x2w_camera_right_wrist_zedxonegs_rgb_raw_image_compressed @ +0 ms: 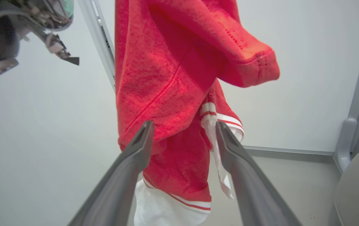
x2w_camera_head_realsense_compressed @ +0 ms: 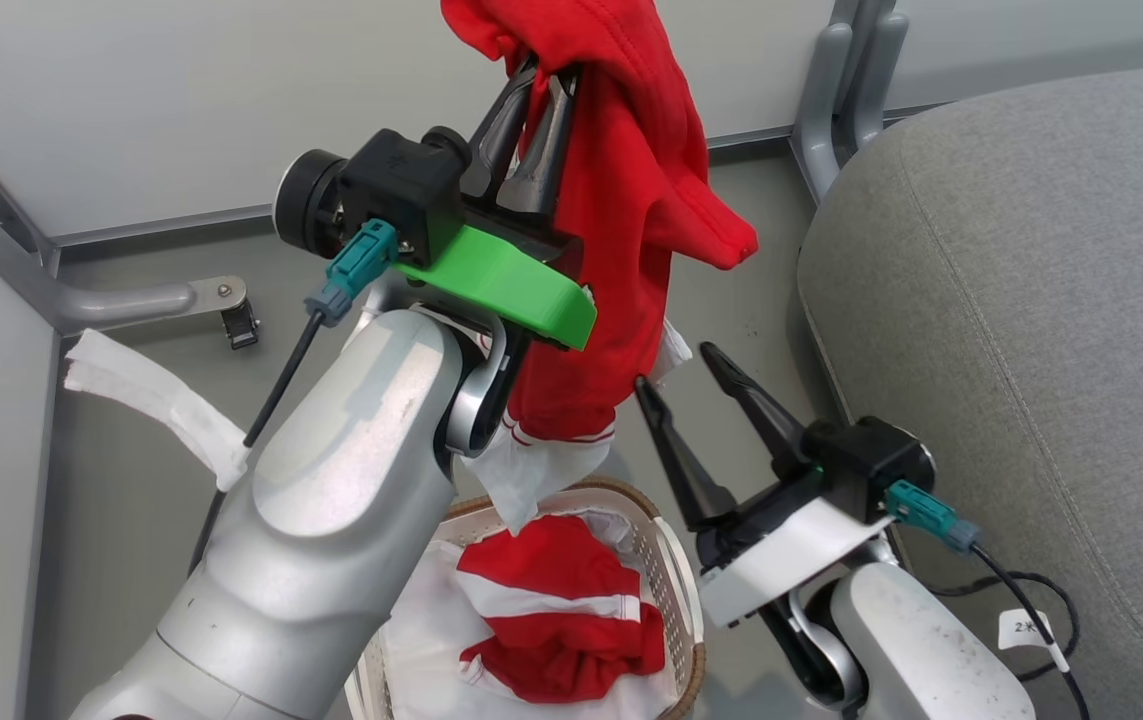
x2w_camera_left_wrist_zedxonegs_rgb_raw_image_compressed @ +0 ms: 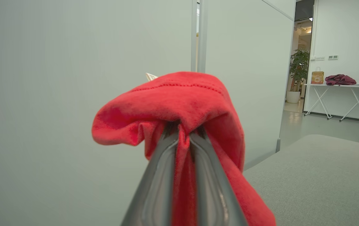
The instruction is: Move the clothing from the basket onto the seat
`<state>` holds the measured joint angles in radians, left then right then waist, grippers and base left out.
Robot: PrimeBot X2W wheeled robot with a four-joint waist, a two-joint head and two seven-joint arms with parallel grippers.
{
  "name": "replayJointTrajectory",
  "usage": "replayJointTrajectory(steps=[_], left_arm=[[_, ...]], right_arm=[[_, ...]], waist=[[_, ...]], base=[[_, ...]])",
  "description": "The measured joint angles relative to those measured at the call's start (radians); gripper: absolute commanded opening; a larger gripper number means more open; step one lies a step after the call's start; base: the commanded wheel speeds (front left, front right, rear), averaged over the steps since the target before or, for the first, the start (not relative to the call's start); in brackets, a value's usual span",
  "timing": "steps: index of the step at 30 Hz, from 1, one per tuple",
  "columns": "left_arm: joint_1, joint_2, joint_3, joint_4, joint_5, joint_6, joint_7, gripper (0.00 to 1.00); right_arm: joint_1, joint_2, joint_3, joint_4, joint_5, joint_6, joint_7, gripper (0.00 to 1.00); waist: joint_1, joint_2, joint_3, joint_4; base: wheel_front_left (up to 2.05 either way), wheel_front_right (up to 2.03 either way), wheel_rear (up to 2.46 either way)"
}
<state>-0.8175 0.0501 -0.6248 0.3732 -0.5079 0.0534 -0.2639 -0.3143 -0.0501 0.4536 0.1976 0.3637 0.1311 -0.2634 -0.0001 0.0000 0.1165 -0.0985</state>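
one garment (x2w_camera_head_realsense_compressed: 631, 200) above basket rim (x2w_camera_head_realsense_compressed: 621, 492), open floor (x2w_camera_head_realsense_compressed: 751, 300) toward seat edge (x2w_camera_head_realsense_compressed: 836, 300)

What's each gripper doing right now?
Left gripper: shut on the hanging red garment.
Right gripper: open, holding nothing.

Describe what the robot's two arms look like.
Both are rounded silver-grey shells with black wrist blocks, teal plugs and long dark tapered jaws. The left arm carries a green plate; the right arm a white one and a tagged black cable.
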Motion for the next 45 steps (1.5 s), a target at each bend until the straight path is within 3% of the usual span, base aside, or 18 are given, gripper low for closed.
replayJointTrajectory(steps=[8, 25, 33, 45], left_arm=[[0.0, 0.0, -0.025, -0.006, -0.008, 0.004, 0.0, 0.0], [0.0, 0.0, -0.092, -0.025, -0.044, 0.013, 0.0, 0.0], [0.005, 0.0, -0.129, -0.032, -0.062, 0.013, 0.0, 0.0], [0.009, 0.0, -0.189, -0.044, -0.104, 0.026, 0.0, 0.0]], right_arm=[[-0.054, 0.002, 0.071, 0.018, 0.032, 0.0, 0.0, 1.0], [-0.13, 0.001, 0.093, 0.115, 0.165, 0.0, 0.0, 1.0], [-0.191, 0.001, 0.093, 0.15, 0.162, 0.0, 0.0, 1.0], [-0.292, 0.001, 0.102, 0.275, 0.069, 0.0, 0.0, 1.0]], waist=[[0.0, 0.0, 0.005, 0.009], [0.0, 0.0, -0.005, 0.042], [0.0, 0.0, -0.018, 0.054], [0.0001, 0.0, -0.019, 0.078]], base=[[0.0, 0.0, 0.0], [0.0, 0.0, 0.0], [0.0, 0.0, 0.0], [0.0, 0.0, 0.0]])
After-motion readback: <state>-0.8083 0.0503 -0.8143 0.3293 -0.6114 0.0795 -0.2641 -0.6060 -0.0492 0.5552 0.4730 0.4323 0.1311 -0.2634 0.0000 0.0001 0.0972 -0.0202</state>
